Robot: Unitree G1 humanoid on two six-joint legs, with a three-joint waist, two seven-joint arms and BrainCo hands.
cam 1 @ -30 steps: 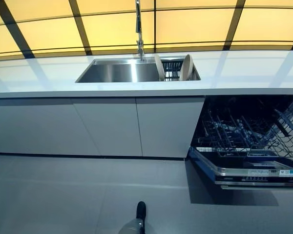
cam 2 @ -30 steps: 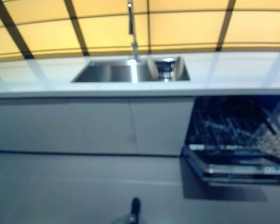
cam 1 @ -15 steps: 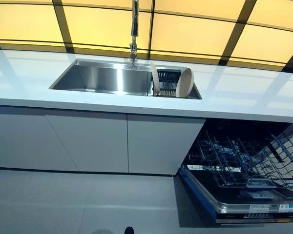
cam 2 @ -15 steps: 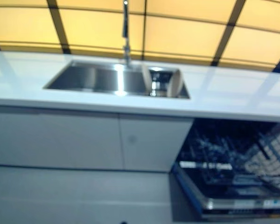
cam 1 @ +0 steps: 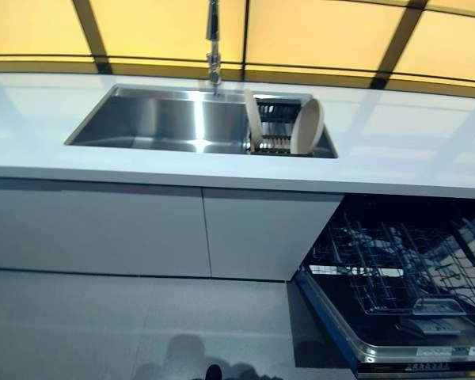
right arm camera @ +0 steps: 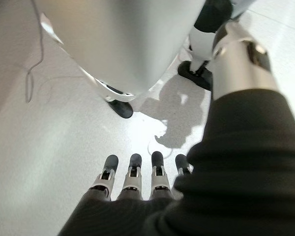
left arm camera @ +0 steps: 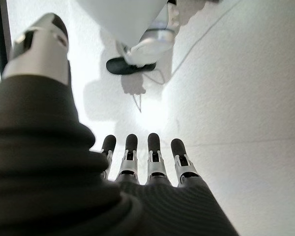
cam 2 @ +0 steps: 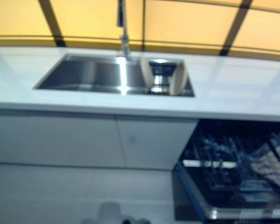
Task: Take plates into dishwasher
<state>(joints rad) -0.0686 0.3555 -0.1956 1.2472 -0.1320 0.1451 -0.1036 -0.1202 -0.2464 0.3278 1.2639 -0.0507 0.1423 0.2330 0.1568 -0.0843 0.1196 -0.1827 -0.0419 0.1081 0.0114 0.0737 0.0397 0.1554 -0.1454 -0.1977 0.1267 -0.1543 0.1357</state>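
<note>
Approach is the step in hand — both plates [cam 1: 305, 127] stand on edge in the rack [cam 1: 275, 127] inside the sink [cam 1: 154, 119], dishwasher [cam 1: 404, 277] open. Left hand [left arm camera: 147, 162] and right hand [right arm camera: 137, 179] hang empty, fingers relaxed and straight. Next comes closing in and reaching over the counter [cam 1: 396, 150] for one plate.

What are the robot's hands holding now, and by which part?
Nothing. The left hand and right hand hang open over the floor; both plates stand in the sink rack.

Head pair: high, facing sink [cam 1: 166, 119] at 12 o'clock, both sharing it. Wrist cameras: close, facing floor [left arm camera: 246, 88].
</note>
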